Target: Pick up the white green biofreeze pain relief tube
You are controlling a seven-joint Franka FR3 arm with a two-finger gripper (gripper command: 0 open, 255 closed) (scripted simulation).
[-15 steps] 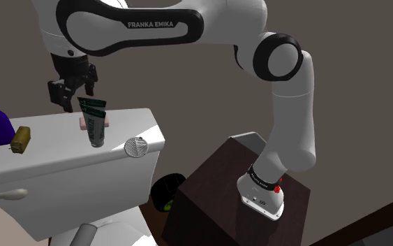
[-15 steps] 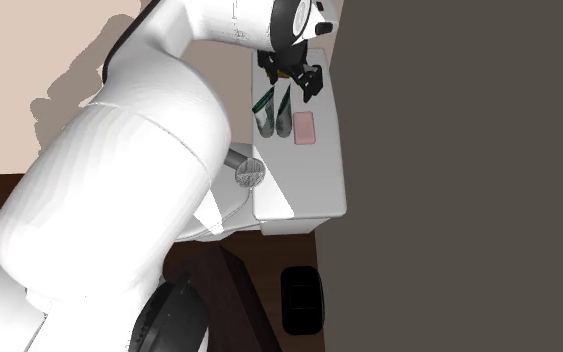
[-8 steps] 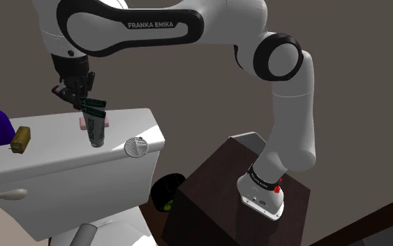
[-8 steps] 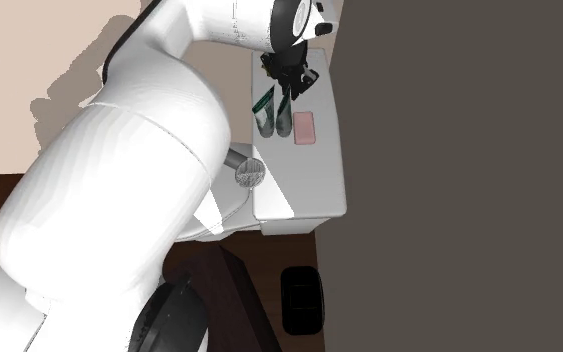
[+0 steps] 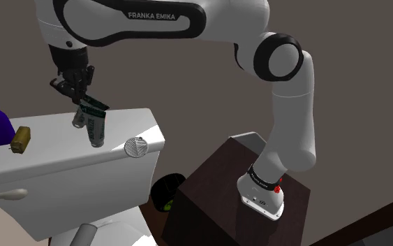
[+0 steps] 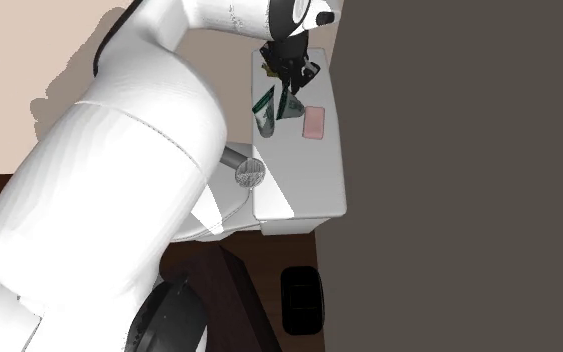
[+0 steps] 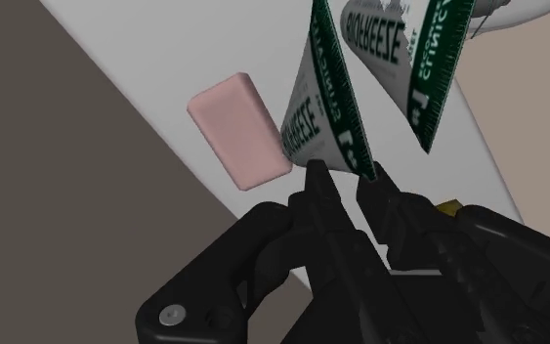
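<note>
One Biofreeze tube (image 7: 314, 122), crimped end pinched in claw (image 7: 348, 170)

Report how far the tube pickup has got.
Done: the gripper is shut on the crimped end of one white-green tube. In hand: that tube hangs tilted from it, next to a second tube and a pink bar. Left: raise it clear of the tank lid; I cannot tell if its cap end is off it.

Bathroom, white toilet cistern (image 5: 55, 145) with flush lever (image 5: 6, 193), pink soap bar (image 7: 238, 127) on its lid, small black bin (image 5: 165, 190) beside
</note>
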